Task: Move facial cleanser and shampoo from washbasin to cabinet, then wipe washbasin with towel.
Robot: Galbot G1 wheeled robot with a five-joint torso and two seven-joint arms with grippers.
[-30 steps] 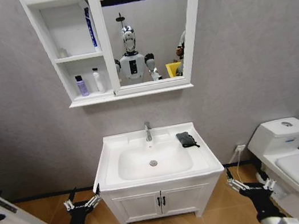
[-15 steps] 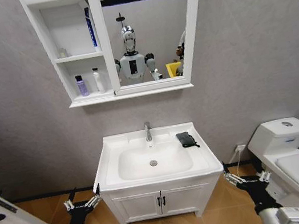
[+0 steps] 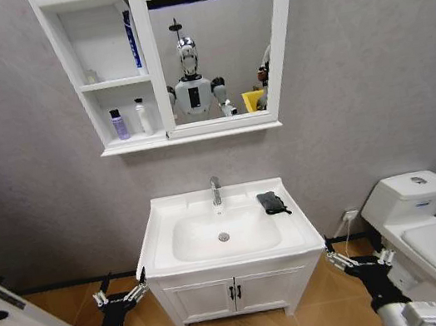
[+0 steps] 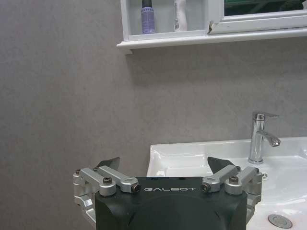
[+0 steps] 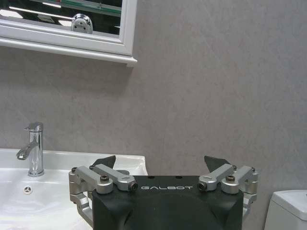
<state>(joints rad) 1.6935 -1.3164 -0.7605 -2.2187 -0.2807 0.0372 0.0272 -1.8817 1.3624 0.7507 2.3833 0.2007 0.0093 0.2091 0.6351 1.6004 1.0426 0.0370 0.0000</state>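
Observation:
The white washbasin (image 3: 161, 239) stands centred below me, with a chrome tap (image 3: 215, 190). A small dark towel (image 3: 270, 202) lies on its right rim. Up on the wall, the cabinet (image 3: 111, 82) holds a purple bottle (image 3: 119, 125) and a white bottle (image 3: 142, 118) on its lowest shelf; I cannot tell which is the shampoo and which the facial cleanser. Low at the basin's left front corner, my left gripper (image 3: 123, 281) hangs open and empty. My right gripper (image 3: 355, 257) is open and empty too, low between the vanity and the toilet. The wrist views show the spread left gripper (image 4: 164, 165) and right gripper (image 5: 163, 163).
A white toilet (image 3: 422, 220) stands close on the right, next to my right arm. Under the basin is a two-door vanity (image 3: 234, 293). A white panel with a black handle (image 3: 1, 323) juts in at lower left. A blue tube (image 3: 131, 39) leans on the cabinet's middle shelf.
My right gripper has shifted slightly up and toward the vanity, then held still. The left gripper, the towel and the bottles have not moved.

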